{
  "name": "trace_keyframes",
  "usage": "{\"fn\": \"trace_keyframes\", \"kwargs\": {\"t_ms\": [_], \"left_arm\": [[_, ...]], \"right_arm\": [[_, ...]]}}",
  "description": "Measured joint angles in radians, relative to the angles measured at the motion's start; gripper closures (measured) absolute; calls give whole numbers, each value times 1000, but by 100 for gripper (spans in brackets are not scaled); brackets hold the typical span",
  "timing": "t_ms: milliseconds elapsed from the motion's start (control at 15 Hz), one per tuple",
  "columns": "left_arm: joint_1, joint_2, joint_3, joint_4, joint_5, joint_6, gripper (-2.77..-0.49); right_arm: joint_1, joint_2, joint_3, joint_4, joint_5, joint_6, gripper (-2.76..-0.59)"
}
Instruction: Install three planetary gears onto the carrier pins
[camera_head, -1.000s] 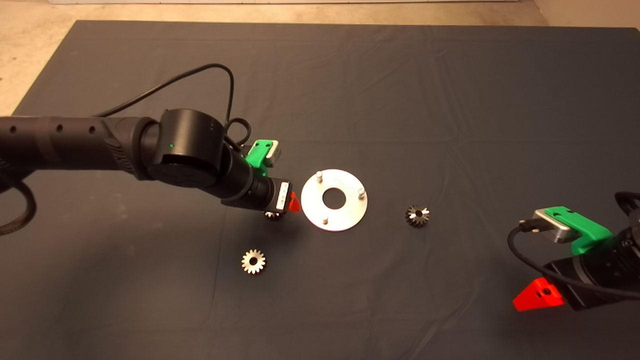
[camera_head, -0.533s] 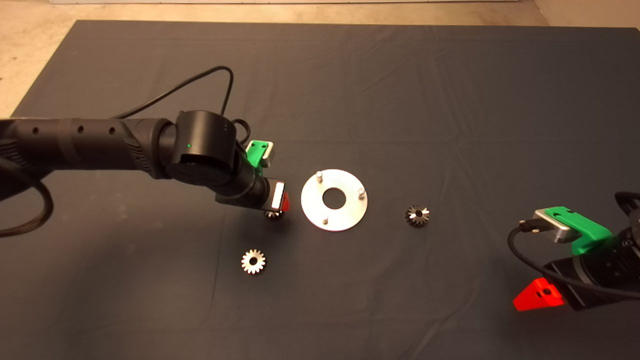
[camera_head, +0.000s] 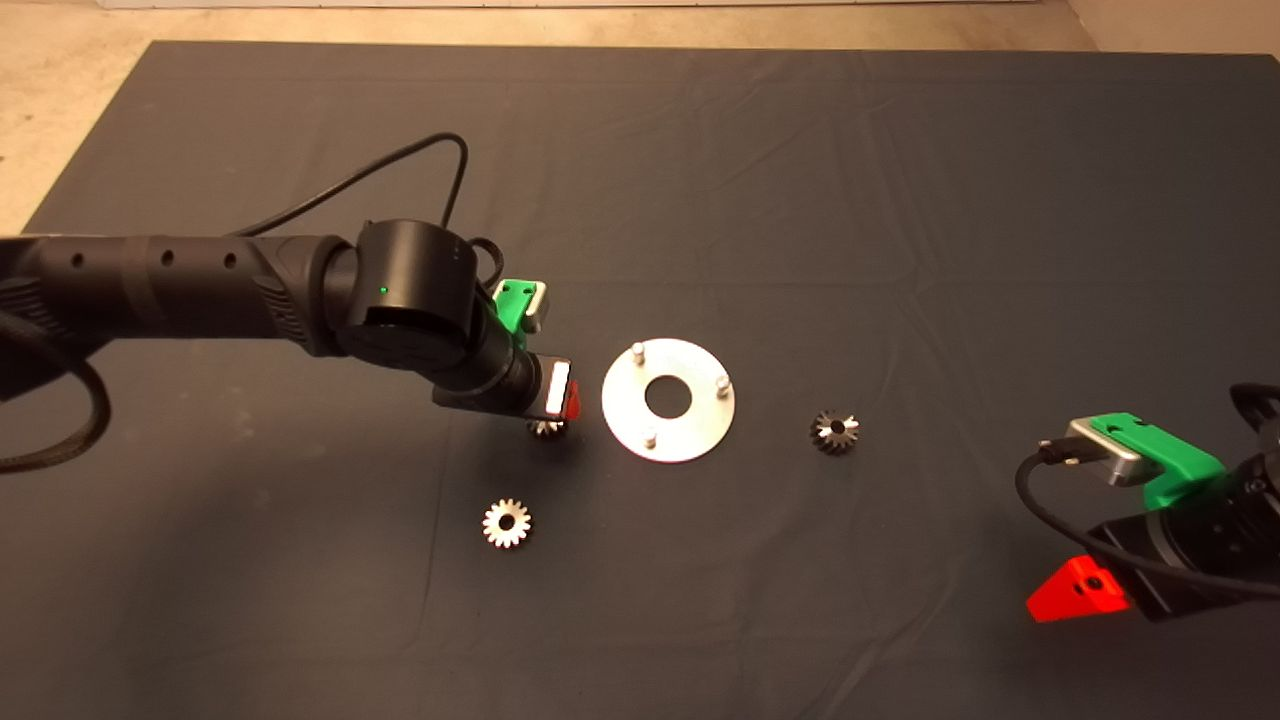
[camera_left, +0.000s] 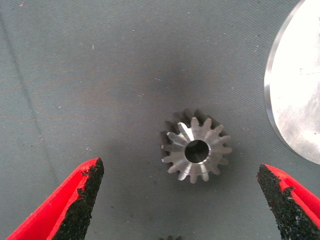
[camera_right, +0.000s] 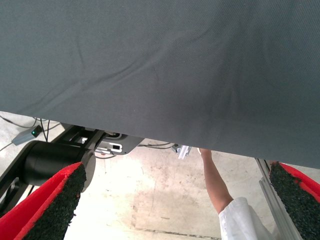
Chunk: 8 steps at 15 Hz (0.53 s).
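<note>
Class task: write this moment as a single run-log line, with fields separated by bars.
left tool: open, above gear beside disc | right tool: open, parked lower right | pins: bare | gears seated: none

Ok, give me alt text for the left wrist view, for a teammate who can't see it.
The left gripper is open, its red fingers wide apart on either side of a small planetary gear lying flat on the dark mat, not touching it. The edge of the silver disc shows beside the gear.
</note>
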Motion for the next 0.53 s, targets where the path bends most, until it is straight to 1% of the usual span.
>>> {"fn": "trace_keyframes", "kwargs": {"t_ms": [133,267,333,533], "left_arm": [[0,5,-6,0,1,-2,-219],[0,27,-32,0,0,-2,-219],[1,33,-34,2,-1,-2,-219],[3,33,-46,3,0,-2,-219]], "right_arm": [[2,0,0,0,0,0,-273],[2,0,0,0,0,0,-273],[2,0,0,0,0,0,-273],[2,0,0,0,-1,0,-273]]}}
